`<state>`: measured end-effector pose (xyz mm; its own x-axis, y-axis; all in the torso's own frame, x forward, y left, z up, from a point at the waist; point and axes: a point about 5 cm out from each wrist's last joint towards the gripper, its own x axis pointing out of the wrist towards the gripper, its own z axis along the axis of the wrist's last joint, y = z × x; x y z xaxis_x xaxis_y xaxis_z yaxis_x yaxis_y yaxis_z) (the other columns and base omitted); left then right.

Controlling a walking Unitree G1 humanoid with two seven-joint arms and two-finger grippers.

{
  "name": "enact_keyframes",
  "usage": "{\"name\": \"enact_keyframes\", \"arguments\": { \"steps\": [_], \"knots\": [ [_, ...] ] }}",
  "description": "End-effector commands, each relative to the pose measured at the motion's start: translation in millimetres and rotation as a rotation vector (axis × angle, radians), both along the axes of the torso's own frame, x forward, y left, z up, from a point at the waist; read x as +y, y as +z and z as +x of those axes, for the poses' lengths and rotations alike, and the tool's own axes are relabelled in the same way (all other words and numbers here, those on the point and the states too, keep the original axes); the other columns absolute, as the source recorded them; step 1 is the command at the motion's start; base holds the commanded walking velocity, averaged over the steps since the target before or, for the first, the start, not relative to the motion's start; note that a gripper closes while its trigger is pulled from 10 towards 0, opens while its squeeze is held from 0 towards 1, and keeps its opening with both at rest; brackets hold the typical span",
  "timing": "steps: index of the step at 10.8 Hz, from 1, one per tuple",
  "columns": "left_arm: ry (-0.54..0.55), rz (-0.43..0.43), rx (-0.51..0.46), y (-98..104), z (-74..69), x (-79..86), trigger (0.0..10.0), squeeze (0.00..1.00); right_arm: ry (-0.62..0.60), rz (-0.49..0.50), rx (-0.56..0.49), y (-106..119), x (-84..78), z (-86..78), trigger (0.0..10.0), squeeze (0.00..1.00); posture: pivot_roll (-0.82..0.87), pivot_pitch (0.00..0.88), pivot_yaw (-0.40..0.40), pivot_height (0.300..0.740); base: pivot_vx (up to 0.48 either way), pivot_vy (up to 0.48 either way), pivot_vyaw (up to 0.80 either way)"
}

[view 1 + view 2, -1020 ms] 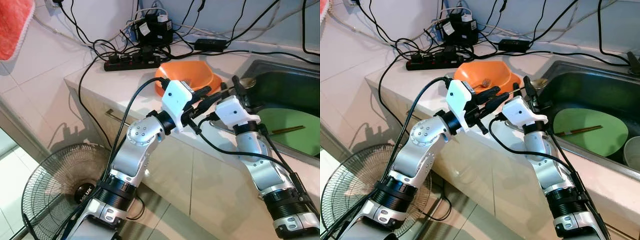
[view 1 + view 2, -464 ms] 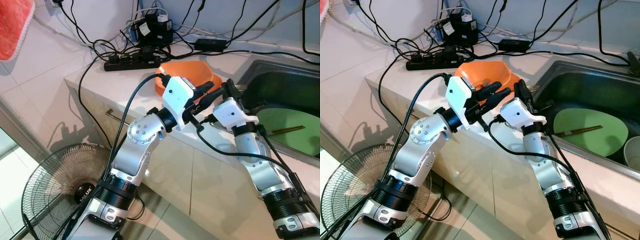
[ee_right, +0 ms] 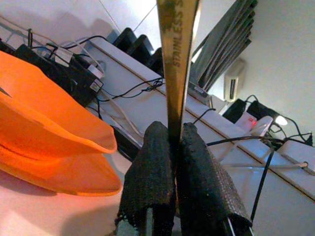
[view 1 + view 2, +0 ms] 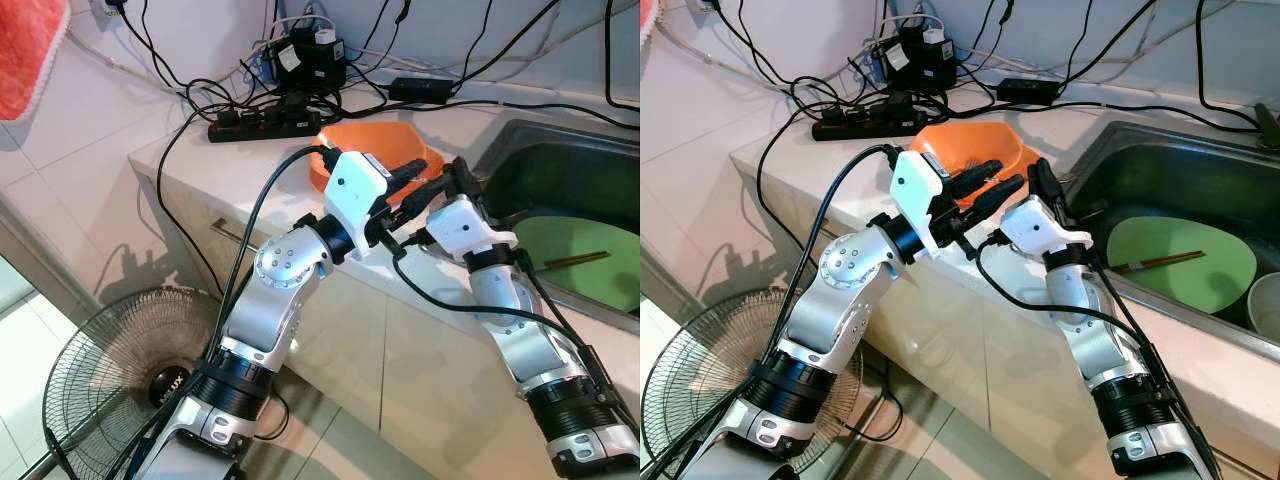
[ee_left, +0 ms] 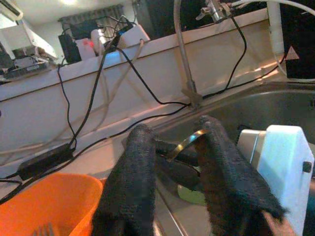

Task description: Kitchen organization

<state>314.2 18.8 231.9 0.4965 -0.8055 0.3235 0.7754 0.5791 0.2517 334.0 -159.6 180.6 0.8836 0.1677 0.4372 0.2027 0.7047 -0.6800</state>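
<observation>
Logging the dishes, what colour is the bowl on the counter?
Orange; the bowl shows best in the right eye view.

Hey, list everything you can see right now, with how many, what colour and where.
Orange bowl: one, orange, on the counter beside the sink.
Utensil: one, metal, stamped stainless, pinched in the right hand.
Sink: one, steel, set in the counter on the right.
Plate: one, green, in the sink.
Chopsticks: brown, lying on the plate; count unclear.
Power strip: one, black, on the counter by the wall, among black cables.
Fan: one, black grille, on the floor at left.
Cloth: one, red, hanging at upper left.
Left hand: black fingers apart, over the bowl's rim.
Right hand: black fingers shut on the utensil.
</observation>
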Motion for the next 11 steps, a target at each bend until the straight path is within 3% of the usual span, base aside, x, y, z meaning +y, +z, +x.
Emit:
{"name": "enact_keyframes", "arguments": {
  "steps": [1,3,5,6,7,11],
  "knots": [
    [0.03,-0.016,-0.006,3,4.1,6.3,10.0,1.0,0.004,0.023,-0.037,9,1.0,1.4,0.0,0.0,0.05,0.017,0.134,0.74,0.0,0.0,0.0],
    [0.051,-0.056,-0.014,8,5.8,9.6,10.0,1.0,0.005,0.024,-0.038,9,1.0,1.4,0.0,0.0,0.05,0.019,0.135,0.74,0.0,0.0,0.0],
    [0.079,-0.185,-0.01,21,7.4,17.1,10.0,1.0,-0.012,0.035,-0.03,8,-1.9,2.4,0.0,0.0,0.05,0.02,0.135,0.74,0.0,0.0,0.0],
    [0.11,-0.245,-0.008,26,9.0,23.4,10.0,0.12,-0.041,0.07,-0.023,8,-7.4,3.7,0.0,0.0,0.05,0.02,0.135,0.74,0.0,0.0,0.0],
    [0.128,-0.285,0.004,26,10.2,28.9,10.0,0.0,-0.074,0.116,-0.015,9,-14.9,5.5,0.0,0.0,0.05,0.02,0.135,0.74,0.0,0.0,0.0],
    [0.138,-0.32,0.061,17,9.0,35.9,10.0,0.0,-0.15,0.227,0.014,12,-33.9,14.2,0.0,0.0,0.05,0.023,0.132,0.74,0.0,0.0,0.0]
  ]
}}
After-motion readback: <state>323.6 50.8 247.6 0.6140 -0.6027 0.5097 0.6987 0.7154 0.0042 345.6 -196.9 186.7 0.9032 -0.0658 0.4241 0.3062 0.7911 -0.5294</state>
